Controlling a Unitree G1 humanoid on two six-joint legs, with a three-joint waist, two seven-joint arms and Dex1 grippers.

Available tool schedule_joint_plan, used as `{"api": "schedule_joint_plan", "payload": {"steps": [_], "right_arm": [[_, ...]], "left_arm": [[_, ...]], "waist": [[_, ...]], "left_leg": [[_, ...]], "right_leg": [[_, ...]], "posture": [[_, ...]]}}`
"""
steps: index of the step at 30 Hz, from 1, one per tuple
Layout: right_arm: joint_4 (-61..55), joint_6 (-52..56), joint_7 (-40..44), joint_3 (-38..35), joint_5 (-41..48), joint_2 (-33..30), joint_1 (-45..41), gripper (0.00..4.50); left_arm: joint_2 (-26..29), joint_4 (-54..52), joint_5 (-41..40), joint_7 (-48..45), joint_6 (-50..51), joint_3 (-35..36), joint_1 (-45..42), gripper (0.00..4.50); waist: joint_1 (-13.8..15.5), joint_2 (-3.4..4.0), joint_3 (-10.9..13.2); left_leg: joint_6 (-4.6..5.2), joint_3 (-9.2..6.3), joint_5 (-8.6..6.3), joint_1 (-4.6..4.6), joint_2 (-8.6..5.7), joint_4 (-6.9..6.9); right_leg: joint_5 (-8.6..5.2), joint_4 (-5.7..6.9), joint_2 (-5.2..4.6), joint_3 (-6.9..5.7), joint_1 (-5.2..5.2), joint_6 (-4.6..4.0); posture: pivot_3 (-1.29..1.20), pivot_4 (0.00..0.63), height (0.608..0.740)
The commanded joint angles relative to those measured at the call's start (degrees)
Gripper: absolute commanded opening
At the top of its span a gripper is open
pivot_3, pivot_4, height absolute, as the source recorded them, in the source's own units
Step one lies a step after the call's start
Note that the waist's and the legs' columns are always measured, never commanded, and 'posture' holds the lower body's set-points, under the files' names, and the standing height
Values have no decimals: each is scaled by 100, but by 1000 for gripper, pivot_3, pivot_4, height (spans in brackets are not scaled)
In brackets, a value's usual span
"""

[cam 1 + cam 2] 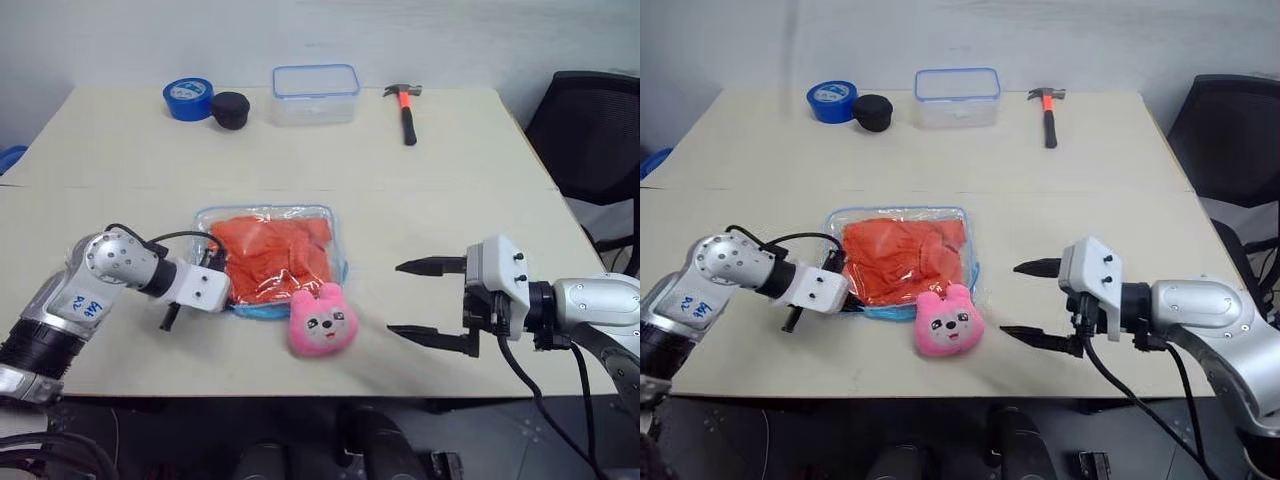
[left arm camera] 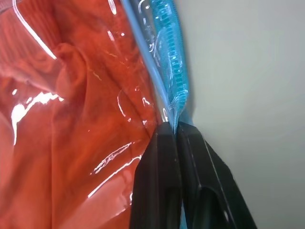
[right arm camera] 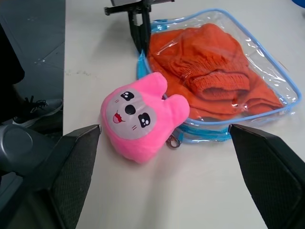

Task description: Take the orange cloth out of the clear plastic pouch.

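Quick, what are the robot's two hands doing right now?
Left gripper: shut on the blue edge of the pouch.
Right gripper: open, holding nothing.

A pale beige table (image 1: 450, 190) holds a clear plastic pouch (image 1: 335, 240) with a pink plush toy (image 1: 322, 322) touching its near edge. Along the far edge sit a blue tape roll (image 1: 188, 98), a black, possibly rubber, round object (image 1: 230, 109), a clear box (image 1: 316, 94) and a hammer (image 1: 405, 108).
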Motion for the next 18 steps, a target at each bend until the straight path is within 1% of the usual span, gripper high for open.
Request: {"api": "schedule_joint_plan", "payload": {"steps": [1, 4, 10, 11, 12, 13, 18], "right_arm": [[-283, 29, -45, -215, 186, -96, -2, 4500], [-309, 64, -113, -236, 261, -96, -32, 4500], [-349, 97, -192, -220, 382, -82, -65, 4500], [-354, 97, -195, -222, 399, -85, -59, 4500], [-351, 95, -195, -217, 410, -86, -62, 4500], [-346, 95, -193, -216, 421, -90, -70, 4500], [-239, 100, -148, -179, 483, -121, -196, 4500]], "left_arm": [[-208, 560, 55, -197, -350, 0, -240, 27], [-342, 495, -55, -303, -93, 83, -249, 27], [-294, -596, -355, -108, 1157, 534, 317, 27], [-281, -822, -405, -40, 1372, 633, 444, 378], [-265, -1075, -484, 17, 1642, 741, 587, 506], [-236, -1317, -556, 57, 1889, 830, 718, 736], [-61, -2351, -842, 212, 2795, 1245, 1246, 2269]], "waist": [[25, -2, -1], [48, -2, -1], [73, -2, -1], [73, -2, -1], [77, -2, -1], [76, -2, -1], [70, -2, -1]], "left_leg": [[1, 0, 0, 0, 0, 0], [3, 1, -1, 0, 0, 0], [3, 0, -1, 0, 3, 0], [3, -2, -1, -1, 4, 0], [3, -3, -1, 0, 5, 0], [3, -5, -1, 0, 6, 0], [3, -21, -1, 0, 9, -1]], "right_leg": [[1, 8, 1, -1, 1, 1], [1, 10, 0, 0, 1, 2], [1, 11, -1, 1, 0, 3], [1, 10, -2, 0, -1, 3], [1, 9, -2, 0, -1, 3], [1, 9, -3, -1, 0, 2], [1, 8, -1, 4, -2, 2]], "posture": [[0, 150, 740], [0, 150, 740], [0, 150, 740], [0, 150, 740], [0, 150, 740], [0, 150, 740], [0, 150, 740]]}}
